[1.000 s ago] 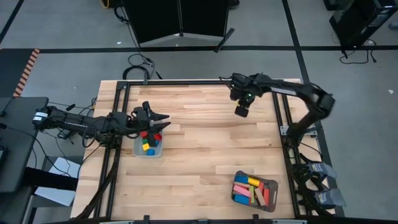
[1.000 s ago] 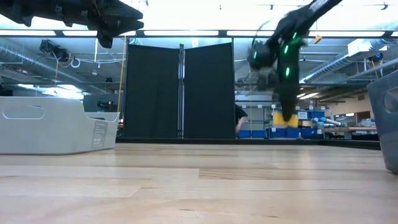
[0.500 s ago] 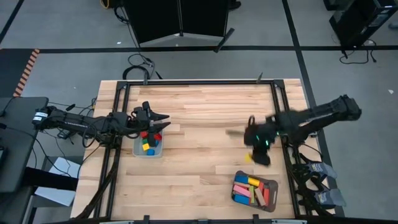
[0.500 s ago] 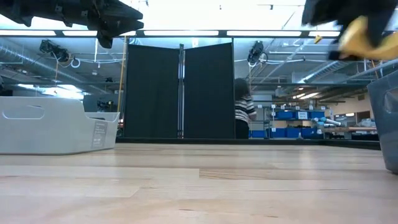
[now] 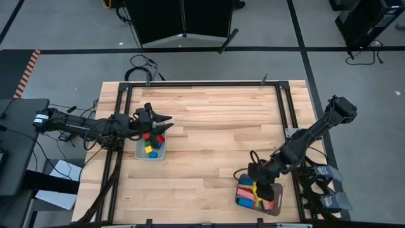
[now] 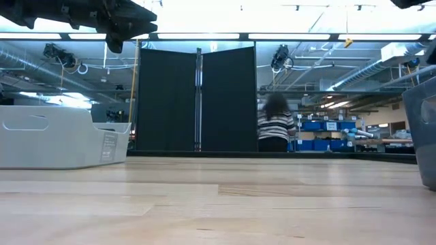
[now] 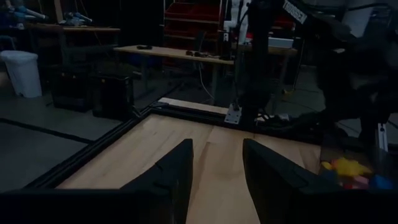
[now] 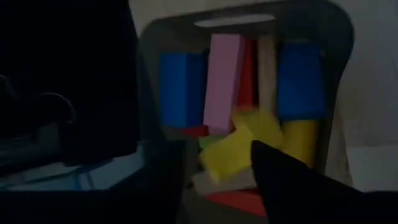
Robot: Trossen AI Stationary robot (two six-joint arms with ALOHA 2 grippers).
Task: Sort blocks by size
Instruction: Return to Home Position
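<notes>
My right gripper (image 5: 256, 188) is low over the grey tray (image 5: 279, 190) at the table's near right and is opening around a yellow block (image 8: 231, 152). The tray holds longer bars: pink (image 8: 222, 78), blue (image 8: 300, 78), yellow and red. My left gripper (image 5: 164, 120) is open and empty, hovering above the far edge of the left grey tray (image 5: 140, 154), which holds small red, blue, yellow and green cubes (image 5: 150, 147). Its two fingers show apart in the left wrist view (image 7: 217, 174). My right gripper has the yellow block (image 8: 239, 146) between its two fingers, which point down into the tray from above. The block sits tilted, just over the bars in the tray. I cannot tell whether it touches them.
Bare wooden tabletop (image 5: 215, 133) lies between the two trays. Black frame rails (image 5: 286, 114) run along the table's sides. In the low view a person (image 6: 276, 129) stands in the room beyond the table.
My right gripper has swung from the table's far right toward the near edge and moved over the right tray, carrying the yellow block with it.
</notes>
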